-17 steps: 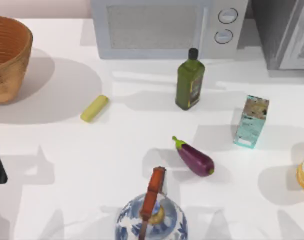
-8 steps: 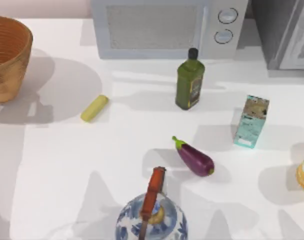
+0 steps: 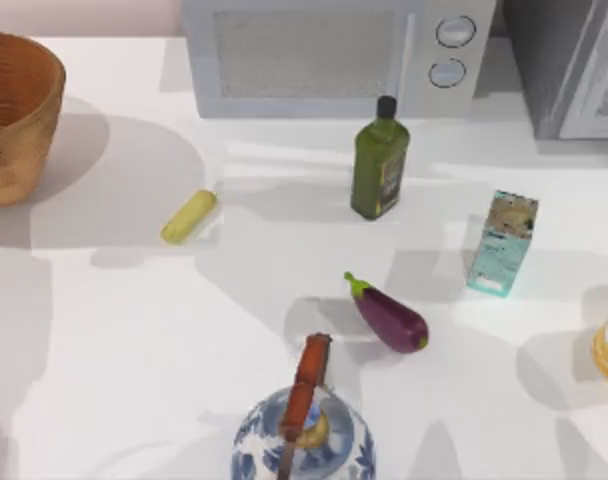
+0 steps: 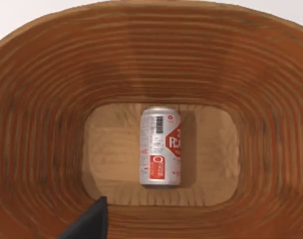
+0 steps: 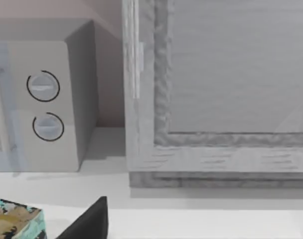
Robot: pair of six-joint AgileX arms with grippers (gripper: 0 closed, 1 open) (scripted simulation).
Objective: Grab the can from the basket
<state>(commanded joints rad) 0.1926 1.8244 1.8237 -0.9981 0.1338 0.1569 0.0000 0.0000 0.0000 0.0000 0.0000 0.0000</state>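
Basket, large round orange-brown wicker (image 3: 14,110), sits at table's far left; ribbed woven walls. Dark left arm seen at the left edge 1 s ago has left the top view; the left wrist camera looks straight down into the basket (image 4: 37,99); judged: approach under way. Short cylindrical tin can, white-and-red label (image 4: 160,146), lies on its side on the basket floor, ungrasped. Left finger spread: cannot tell; right arm parked facing the grey cabinet.

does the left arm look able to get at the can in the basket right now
Probably yes. The left wrist view looks straight down into the basket; the can lies on its side on the floor, alone, with nothing over it. Tall walls may crowd the hand.
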